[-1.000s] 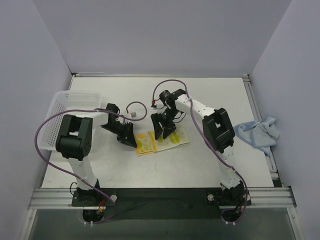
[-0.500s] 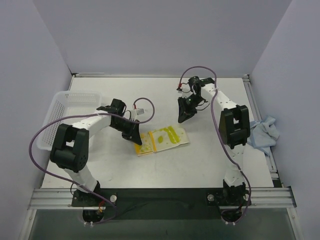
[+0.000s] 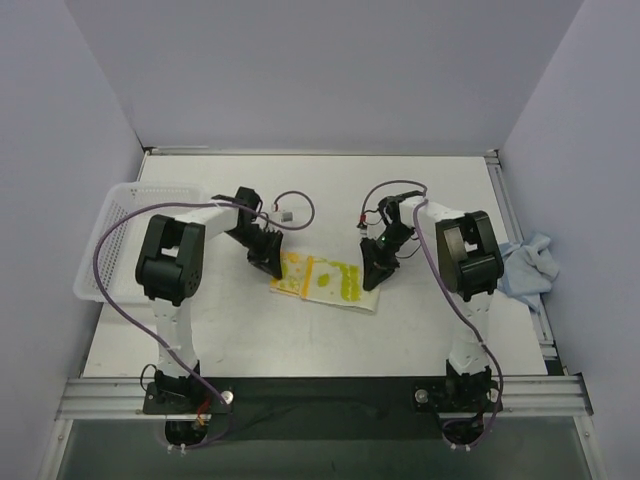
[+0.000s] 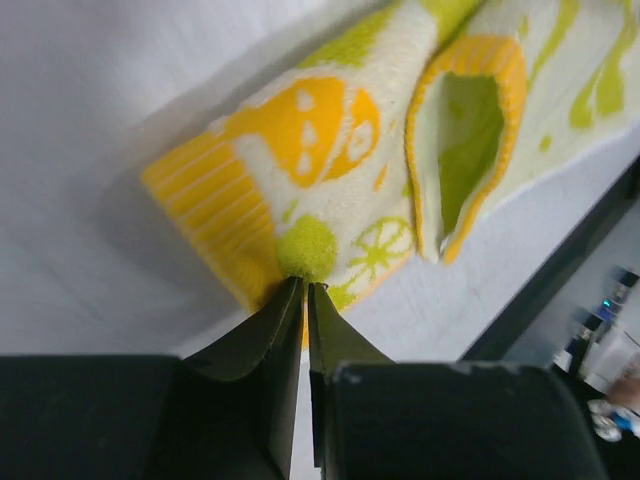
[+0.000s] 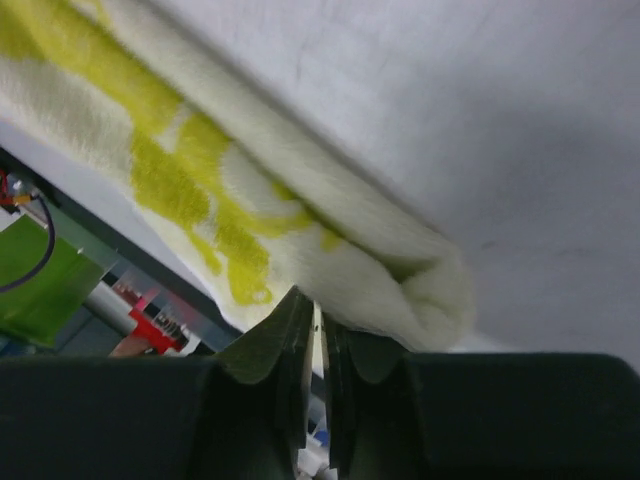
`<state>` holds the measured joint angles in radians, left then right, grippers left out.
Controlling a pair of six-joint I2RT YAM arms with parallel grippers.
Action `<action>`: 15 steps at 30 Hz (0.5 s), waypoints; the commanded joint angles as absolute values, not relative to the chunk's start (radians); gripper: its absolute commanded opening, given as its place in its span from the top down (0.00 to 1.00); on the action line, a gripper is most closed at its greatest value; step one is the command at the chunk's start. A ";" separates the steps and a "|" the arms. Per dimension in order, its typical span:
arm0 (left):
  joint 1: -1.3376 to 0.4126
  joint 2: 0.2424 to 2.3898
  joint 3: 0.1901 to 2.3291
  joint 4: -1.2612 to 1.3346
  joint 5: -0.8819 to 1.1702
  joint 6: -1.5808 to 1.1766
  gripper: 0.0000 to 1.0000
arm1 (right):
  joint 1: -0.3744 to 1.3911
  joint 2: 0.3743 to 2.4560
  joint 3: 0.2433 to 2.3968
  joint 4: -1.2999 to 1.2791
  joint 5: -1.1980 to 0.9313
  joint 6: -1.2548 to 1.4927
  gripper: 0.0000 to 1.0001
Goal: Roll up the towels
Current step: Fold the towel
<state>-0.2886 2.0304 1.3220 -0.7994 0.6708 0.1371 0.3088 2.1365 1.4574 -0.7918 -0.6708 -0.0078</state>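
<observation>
Pinching opposite ends of the printed towel [image 3: 322, 281] mid-frame, left hand [image 4: 305, 285] and right hand [image 5: 318, 300] press nearly together on cloth; likely soft, light, floppy (best held by edges)

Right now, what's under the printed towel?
Only white table shows around the printed towel. Whatever lies beneath is covered by its folded layers. The left gripper and right gripper pinch its opposite ends.
</observation>
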 commanded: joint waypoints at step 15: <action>-0.320 1.968 1.560 -0.864 0.704 0.195 0.60 | 0.209 1.951 1.460 -0.881 -0.720 -0.078 0.66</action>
<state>-0.2855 2.0251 1.6295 -0.8410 0.6292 0.1951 0.2077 1.8996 1.4681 -0.8280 -0.7731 -0.0395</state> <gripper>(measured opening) 0.403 0.340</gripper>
